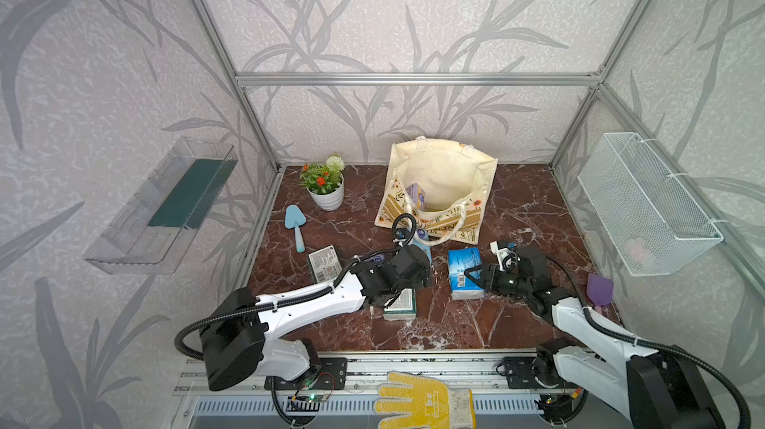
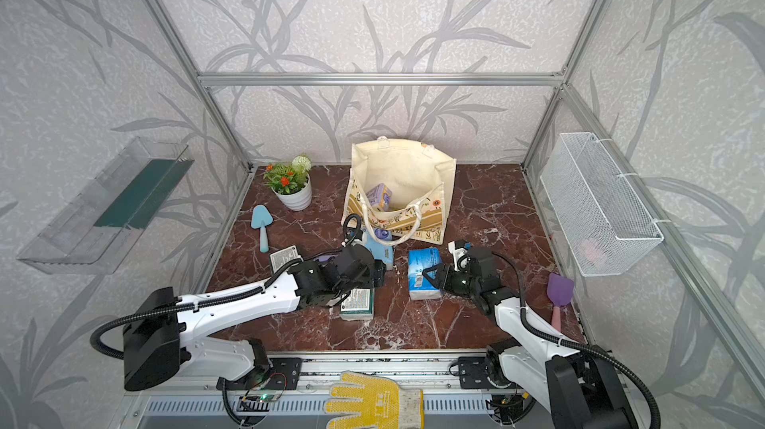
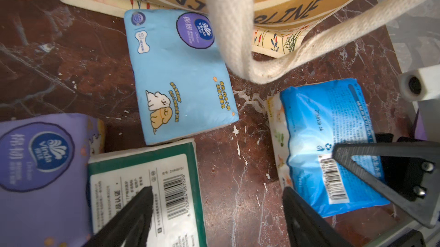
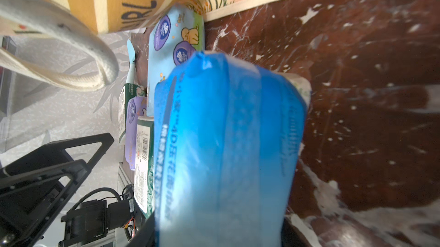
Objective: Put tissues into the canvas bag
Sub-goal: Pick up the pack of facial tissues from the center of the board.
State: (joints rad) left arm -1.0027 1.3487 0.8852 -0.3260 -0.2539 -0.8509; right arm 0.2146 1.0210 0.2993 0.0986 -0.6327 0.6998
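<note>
The cream canvas bag (image 1: 445,166) stands open at the back of the marble table, with a lilac tissue pack (image 1: 416,196) inside. My right gripper (image 1: 472,274) is shut on a blue tissue pack (image 1: 465,269) at table level in front of the bag; that blue tissue pack (image 4: 226,138) fills the right wrist view. My left gripper (image 3: 217,200) is open over bare marble, beside a dark green pack (image 3: 147,186). A light blue pack (image 3: 181,74) lies against the bag, under its handle (image 3: 238,31). Another lilac pack (image 3: 35,162) and another green pack (image 1: 325,263) lie to the left.
A potted flower (image 1: 327,189) and a blue trowel (image 1: 295,224) sit at the back left. A purple trowel (image 1: 599,290) lies at the right edge. A wire basket (image 1: 645,203) hangs on the right wall and a clear shelf (image 1: 165,207) on the left wall. A yellow glove (image 1: 422,402) lies on the front rail.
</note>
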